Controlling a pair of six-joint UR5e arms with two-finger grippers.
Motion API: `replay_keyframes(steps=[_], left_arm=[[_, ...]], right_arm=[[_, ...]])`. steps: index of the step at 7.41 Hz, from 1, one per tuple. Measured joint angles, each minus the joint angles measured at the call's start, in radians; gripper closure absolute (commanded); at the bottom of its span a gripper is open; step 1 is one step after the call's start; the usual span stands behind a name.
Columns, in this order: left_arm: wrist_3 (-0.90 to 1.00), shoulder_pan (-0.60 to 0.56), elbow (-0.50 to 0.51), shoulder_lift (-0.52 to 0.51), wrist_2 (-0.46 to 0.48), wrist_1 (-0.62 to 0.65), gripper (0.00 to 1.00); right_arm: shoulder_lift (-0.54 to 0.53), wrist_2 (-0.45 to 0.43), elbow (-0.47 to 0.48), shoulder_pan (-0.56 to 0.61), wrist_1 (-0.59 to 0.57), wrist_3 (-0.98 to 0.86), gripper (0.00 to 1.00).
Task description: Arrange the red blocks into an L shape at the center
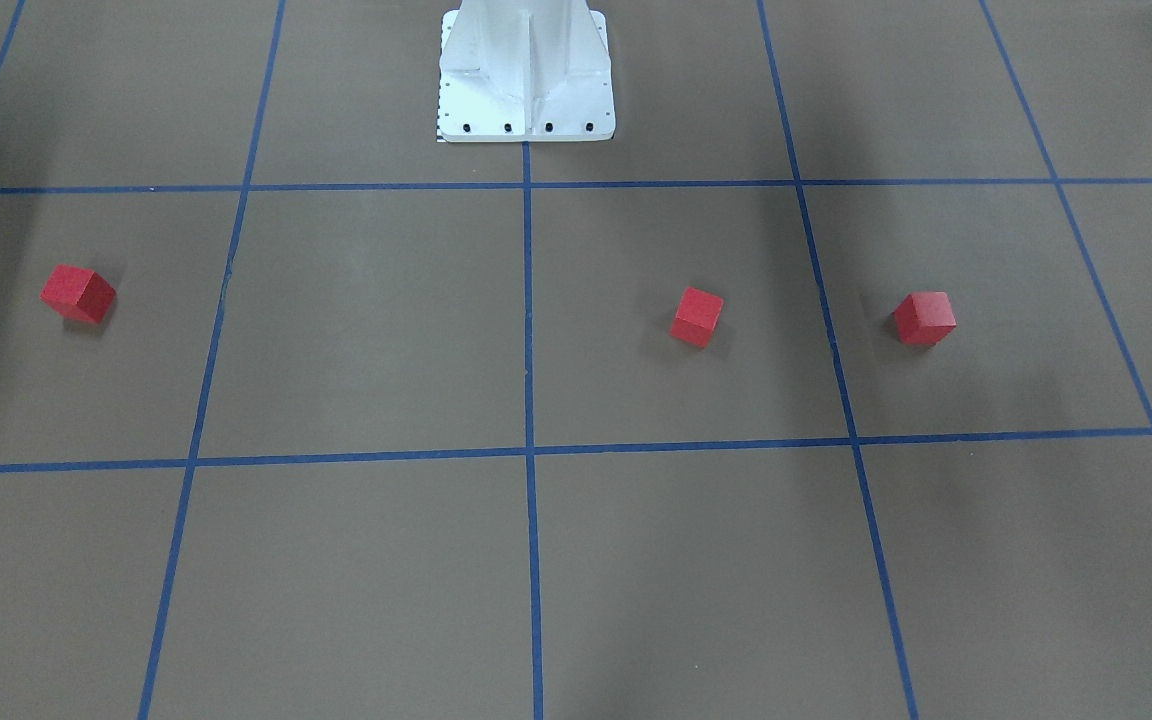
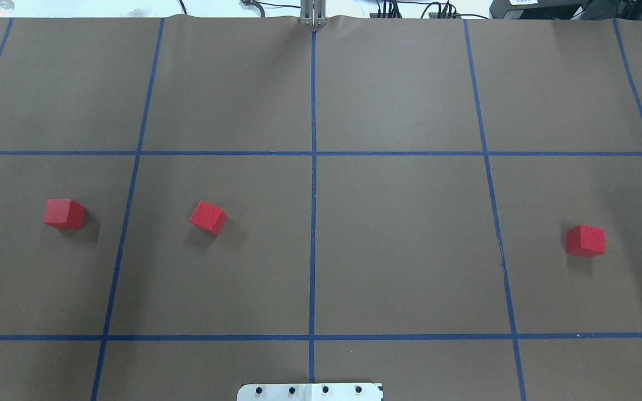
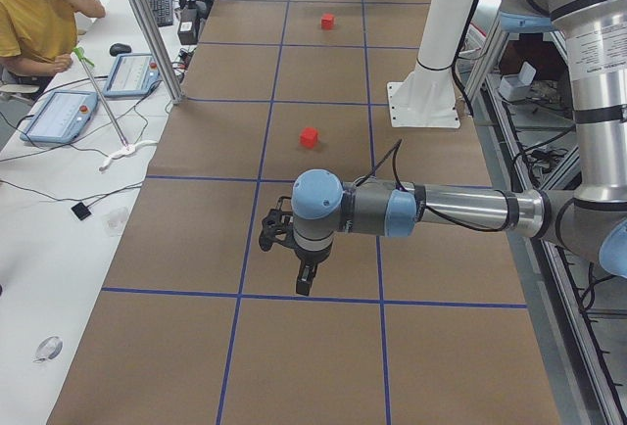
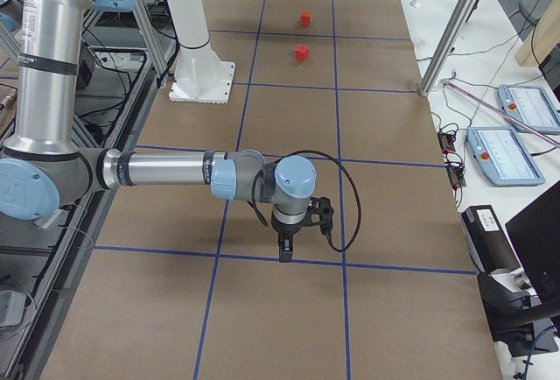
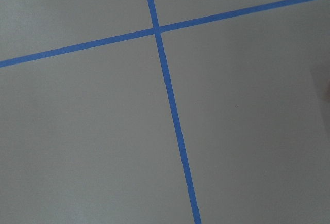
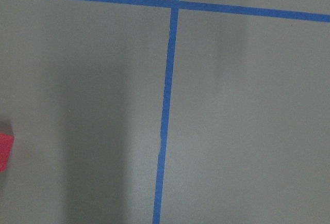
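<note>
Three red blocks lie apart on the brown gridded table. In the overhead view one red block is at the far left, a second is left of the centre line, and a third is at the far right. In the front-facing view they show mirrored. My left gripper shows only in the exterior left view, hanging above the table, and my right gripper only in the exterior right view. I cannot tell whether either is open or shut. A red sliver shows at the right wrist view's left edge.
The white robot base stands at the table's robot-side edge on the centre line. Blue tape lines divide the table into large squares. A person sits at a side desk with tablets beyond the table's edge.
</note>
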Motion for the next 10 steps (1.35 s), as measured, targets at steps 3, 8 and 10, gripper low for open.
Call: replay_keyframes(steps=[3,8,10], left_arm=[[-0.001,0.002,-0.018,0.0,-0.001,0.0,0.0],[-0.01,0.004,-0.024,-0.085,-0.004,-0.117,0.0],[-0.012,0.005,0.024,-0.171,-0.007,-0.218,0.0]], right_arm=[[0.004,0.003,0.01,0.0,0.002,0.003,0.01],[0.123,-0.003,0.042,0.0,0.003,0.009,0.01],[0.15,-0.003,0.054,0.0,0.049,0.016,0.0]])
